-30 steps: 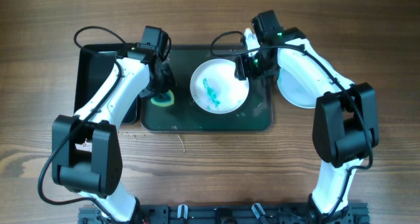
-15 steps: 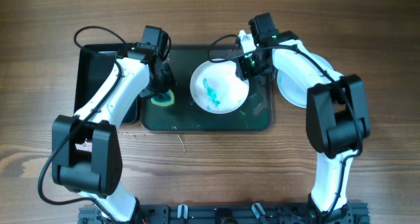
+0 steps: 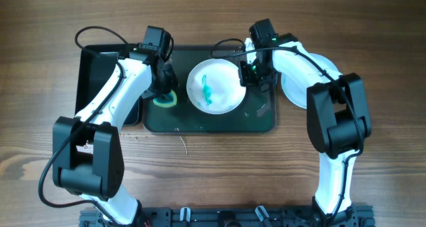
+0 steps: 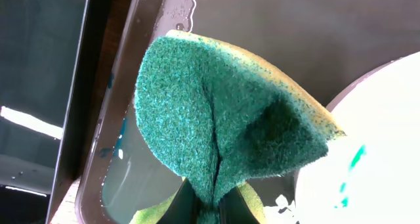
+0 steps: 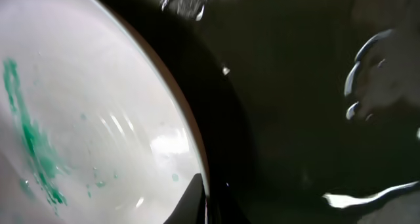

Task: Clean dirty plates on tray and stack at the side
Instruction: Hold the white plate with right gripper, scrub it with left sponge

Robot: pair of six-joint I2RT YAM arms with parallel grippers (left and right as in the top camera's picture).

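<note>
Position of the left fingers [image 3: 164, 94] is unchanged over the last second. They stand at the left end of the tray [image 3: 200, 124], clamped on a folded sponge [image 4: 223, 112] with its coarse green scouring face outward and yellow foam at the edge. Left of the tray sits a deeper black tub [image 3: 90, 80], not involved.

The soiled plate [image 3: 213, 86] has been drawn from the tray's centre toward its left half, nearer the sponge; overhead the two remain apart. The right fingers [image 3: 247, 72] have travelled with it and, in the wrist view, appear closed on its right rim. Judgement: the plate is being presented for wiping, and none has begun, as the teal smear [image 3: 206, 90] is intact.

Materials: the tray is a shallow, glossy dark rectangle with rounded corners, wet with droplets [image 5: 357, 86]. The soiled plate is round, flat and smooth glazed white, its smear streaked and speckled. Right of the tray, on the wooden bench [image 3: 213, 167], lies a white side plate [image 3: 296, 94], partly under the right arm [image 3: 333, 87]. Whether more than one is stacked there cannot be told.
</note>
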